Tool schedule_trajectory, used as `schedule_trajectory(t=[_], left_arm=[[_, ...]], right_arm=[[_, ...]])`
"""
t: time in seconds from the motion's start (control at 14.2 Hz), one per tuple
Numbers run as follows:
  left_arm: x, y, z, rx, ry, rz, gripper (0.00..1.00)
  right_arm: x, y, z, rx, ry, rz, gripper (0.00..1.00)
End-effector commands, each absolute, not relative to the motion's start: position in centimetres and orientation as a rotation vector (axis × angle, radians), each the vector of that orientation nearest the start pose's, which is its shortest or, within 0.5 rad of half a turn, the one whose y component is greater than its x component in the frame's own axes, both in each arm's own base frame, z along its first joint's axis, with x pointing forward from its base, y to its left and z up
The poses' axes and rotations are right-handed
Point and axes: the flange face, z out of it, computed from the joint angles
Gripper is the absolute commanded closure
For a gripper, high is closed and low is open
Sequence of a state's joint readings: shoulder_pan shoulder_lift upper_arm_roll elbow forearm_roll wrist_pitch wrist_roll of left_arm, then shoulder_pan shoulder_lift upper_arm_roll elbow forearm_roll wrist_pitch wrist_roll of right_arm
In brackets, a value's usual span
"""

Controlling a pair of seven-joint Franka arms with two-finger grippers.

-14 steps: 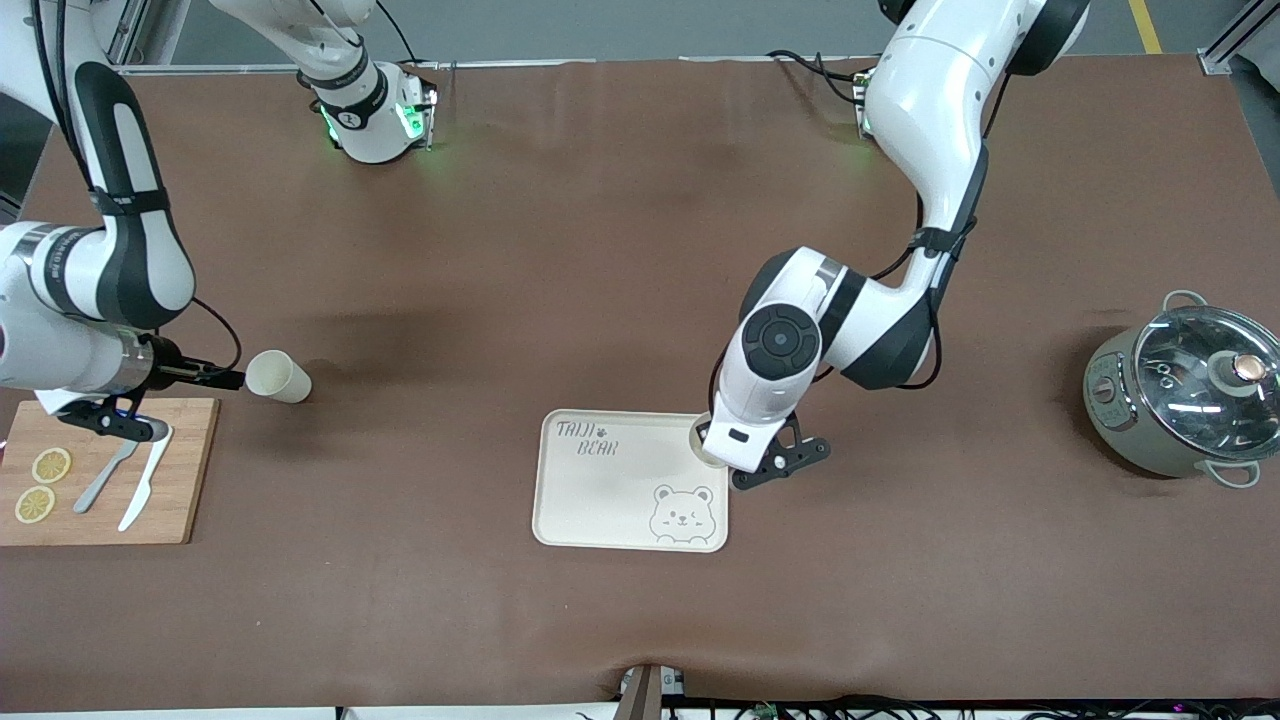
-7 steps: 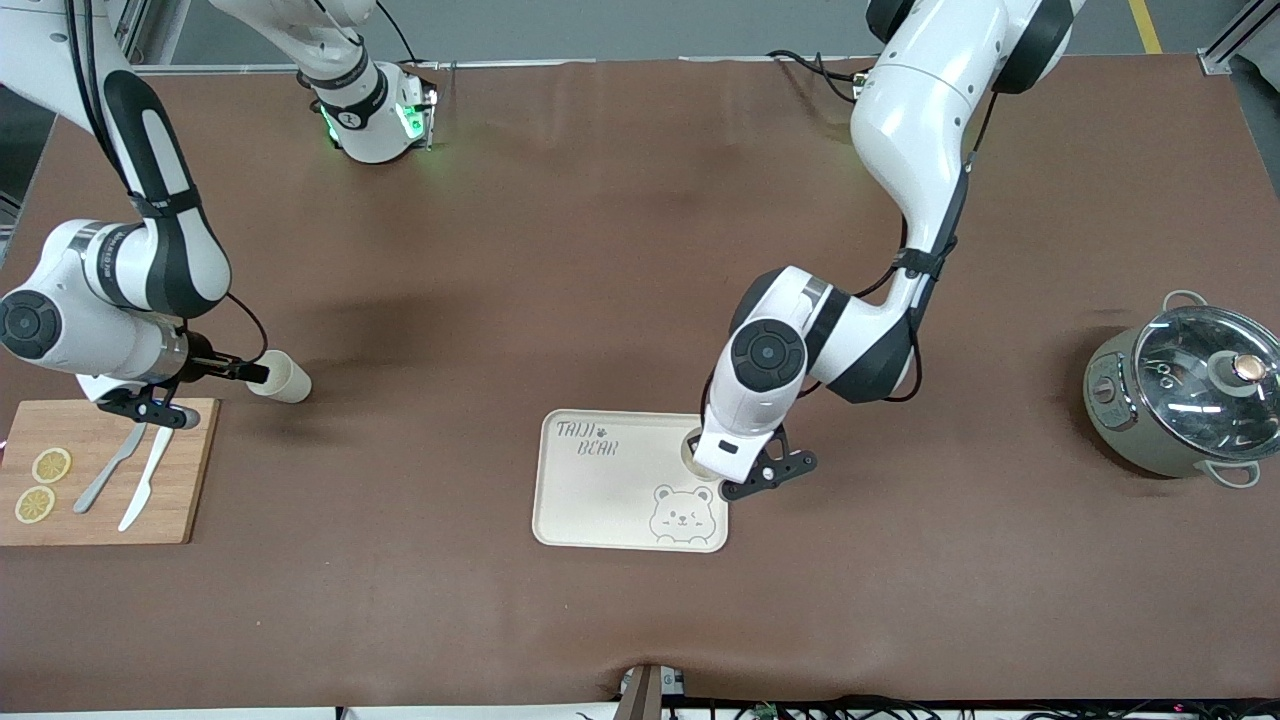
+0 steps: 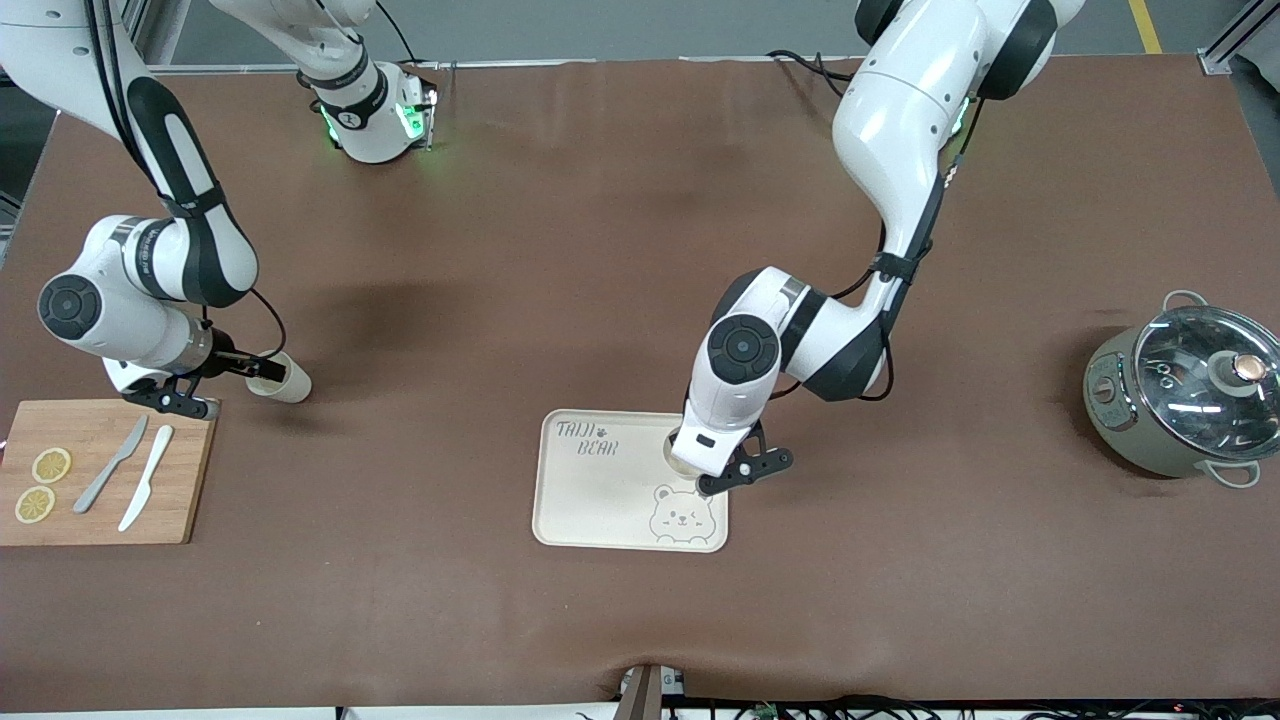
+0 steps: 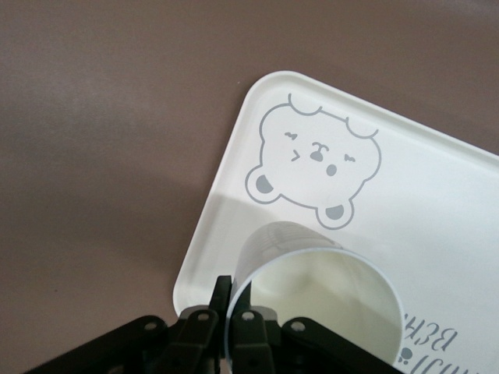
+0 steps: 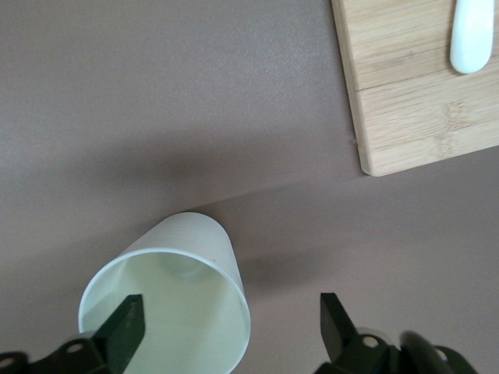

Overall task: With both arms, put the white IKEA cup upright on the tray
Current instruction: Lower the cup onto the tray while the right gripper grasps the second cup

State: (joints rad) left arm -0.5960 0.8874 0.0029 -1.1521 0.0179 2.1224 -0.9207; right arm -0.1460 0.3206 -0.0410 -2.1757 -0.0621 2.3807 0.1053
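The brown table (image 3: pixel 600 250) fills the frame. At its right edge sits a grey pot (image 3: pixel 1180 400) with a glass lid; at lower left lies a wooden cutting board (image 3: pixel 175 490) carrying two knives (image 3: pixel 110 478) and two lemon slices (image 3: pixel 42 484). Low in the centre lies the tray (image 3: pixel 600 500). The left gripper (image 4: pixel 231 323) hangs over the tray's upper right corner, its fingers pinched on the rim of a white cup (image 4: pixel 327 300) held upright above the bear drawing (image 4: pixel 312 167). At mid left, a second cup (image 5: pixel 168 300) stands upright on the table just above the board; the right gripper (image 5: pixel 230 323) has its fingers spread, one inside the cup's mouth and one outside.
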Motion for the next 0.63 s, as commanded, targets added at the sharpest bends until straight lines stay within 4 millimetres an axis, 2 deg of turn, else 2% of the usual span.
schedule_trajectory(t=[0.0,0.21,0.35,0.49,0.56], left_arm=[[64.6,-43.7,26.5,-3.151,-0.528,-0.151,1.00],[65.0,-43.5,25.0,-3.153,-0.527,-0.170,1.00],[65.5,-43.0,25.0,-3.152,-0.533,-0.201,1.00],[65.5,-43.0,24.1,-3.150,-0.530,-0.196,1.00],[65.6,-43.0,24.1,-3.153,-0.531,-0.207,1.00]], right_arm=[[53.3,-10.4,23.9,-3.160,0.378,0.167,0.33],[53.4,-10.4,23.9,-3.162,0.377,0.165,0.65],[53.4,-10.7,23.9,-3.161,0.384,0.163,0.71],[53.5,-10.5,23.9,-3.162,0.377,0.163,0.83],[53.6,-10.3,24.0,-3.163,0.370,0.160,0.93]])
